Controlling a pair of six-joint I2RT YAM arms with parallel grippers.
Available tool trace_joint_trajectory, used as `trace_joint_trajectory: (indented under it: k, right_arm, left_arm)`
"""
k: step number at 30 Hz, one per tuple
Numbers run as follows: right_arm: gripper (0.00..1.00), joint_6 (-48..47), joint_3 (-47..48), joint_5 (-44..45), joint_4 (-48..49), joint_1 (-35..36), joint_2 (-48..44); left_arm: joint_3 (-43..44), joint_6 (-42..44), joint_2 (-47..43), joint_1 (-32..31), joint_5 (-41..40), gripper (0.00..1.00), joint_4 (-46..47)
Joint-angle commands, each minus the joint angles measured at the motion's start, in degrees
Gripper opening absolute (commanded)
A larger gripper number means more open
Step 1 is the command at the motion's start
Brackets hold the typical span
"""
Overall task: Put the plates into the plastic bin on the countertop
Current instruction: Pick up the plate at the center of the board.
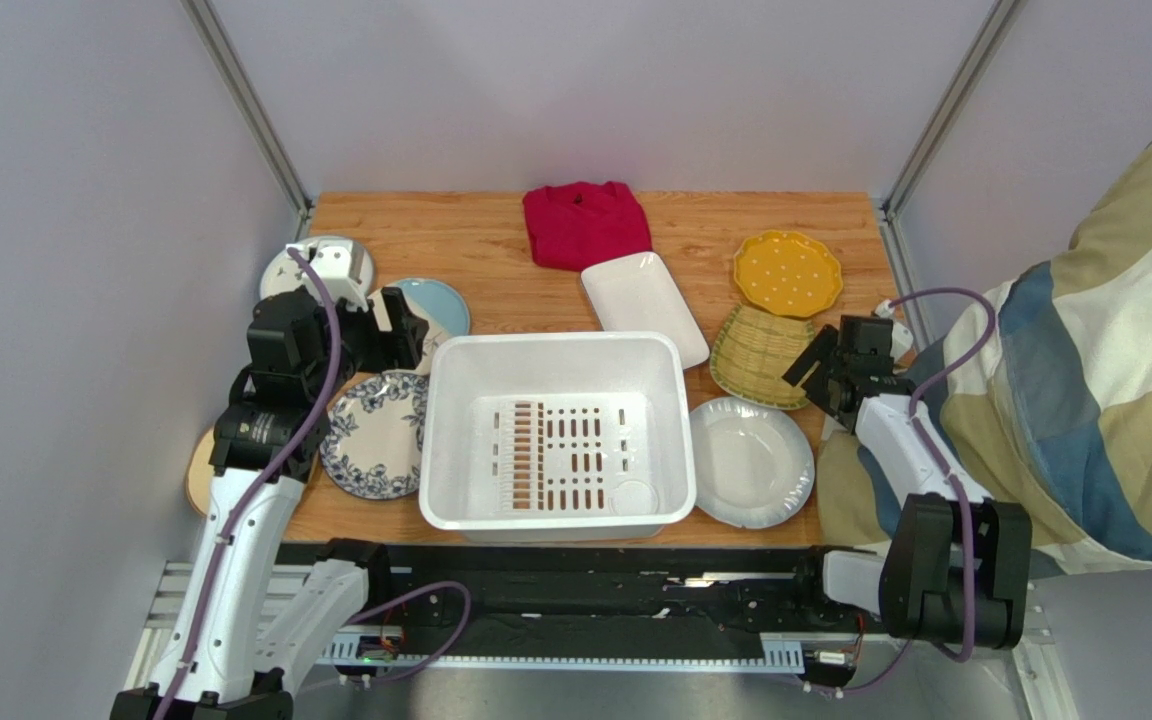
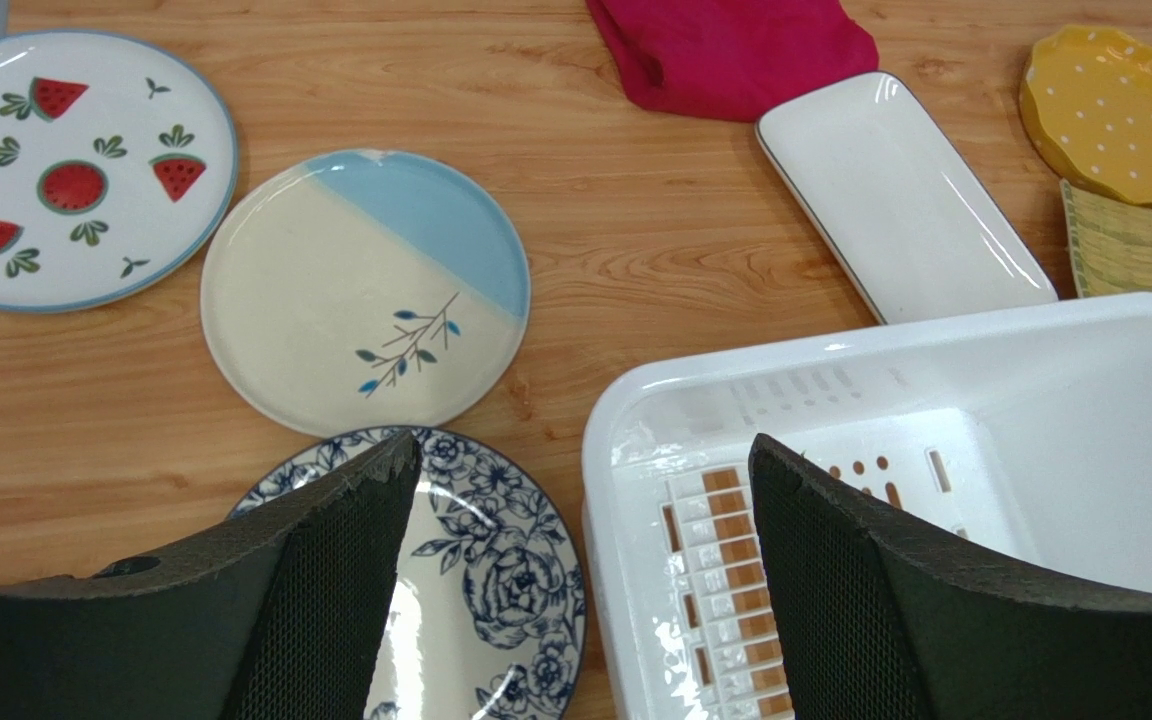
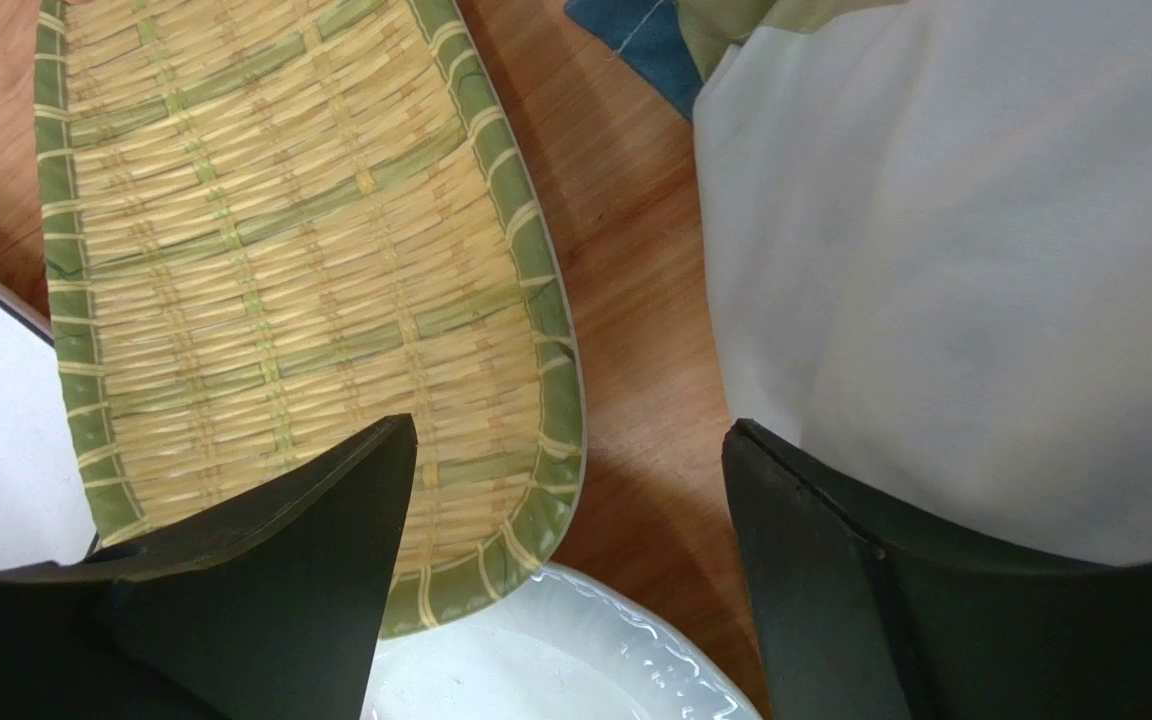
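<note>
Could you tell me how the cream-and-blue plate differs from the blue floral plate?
The cream-and-blue plate bears one leaf sprig; the blue floral plate is covered in flowers. The cream-and-blue plate lies apart from the plastic bin; the blue floral plate sits beside it. Both are round.

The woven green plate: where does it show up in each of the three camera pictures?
Top external: woven green plate right of the plastic bin, beside the right gripper.
Left wrist: sliver at the right edge, below the yellow scalloped plate.
Right wrist: fills the upper left.
Shared landmark: the wooden countertop.
</note>
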Motion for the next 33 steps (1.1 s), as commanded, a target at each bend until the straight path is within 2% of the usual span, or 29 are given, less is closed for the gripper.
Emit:
trace_joint_trajectory:
  k: [1,8,11,17,20,21,23,24,33]
  right_arm:
    - [0.77,0.88,2.46,-1.73,5.49,-0.98,2.86]
    - [0.74,1.93,2.46,-1.90,9.36,-1.78,8.22]
    - [0.68,2.81,2.55,-3.22,11.73,-1.87,10.33]
    - [0.46,3.60,2.64,-4.80,14.37,-2.04,13.41]
    - [0.30,3.25,2.73,-4.45,14.29,-2.13,12.54]
    - [0.21,3.16,2.64,-4.45,14.20,-2.22,12.10]
    - [0.12,2.81,2.64,-4.37,13.67,-2.22,10.43]
    - [0.01,2.64,2.64,-4.36,13.32,-2.22,9.73]
    - [0.00,1.76,3.52,-4.28,6.57,-2.22,-3.26]
  left_arm:
    - [-0.10,1.12,-0.71,-0.82,-0.79,0.85,0.98]
    - [0.34,1.21,-0.71,-1.08,-2.02,0.85,0.72]
    - [0.78,0.77,-0.63,-1.26,-2.02,0.85,0.89]
    - [5.86,-0.73,0.77,-1.35,-0.97,0.84,0.55]
    - [9.99,-2.12,1.92,-1.35,-2.45,0.84,-0.86]
    - [10.79,-2.31,2.10,-1.35,-2.89,0.84,-1.04]
    - [12.11,-1.96,2.54,-1.35,-4.03,0.84,-0.87]
    - [12.29,-1.79,2.54,-1.35,-4.74,0.84,-0.60]
    - [6.14,0.50,1.13,-1.35,-8.44,0.84,0.98]
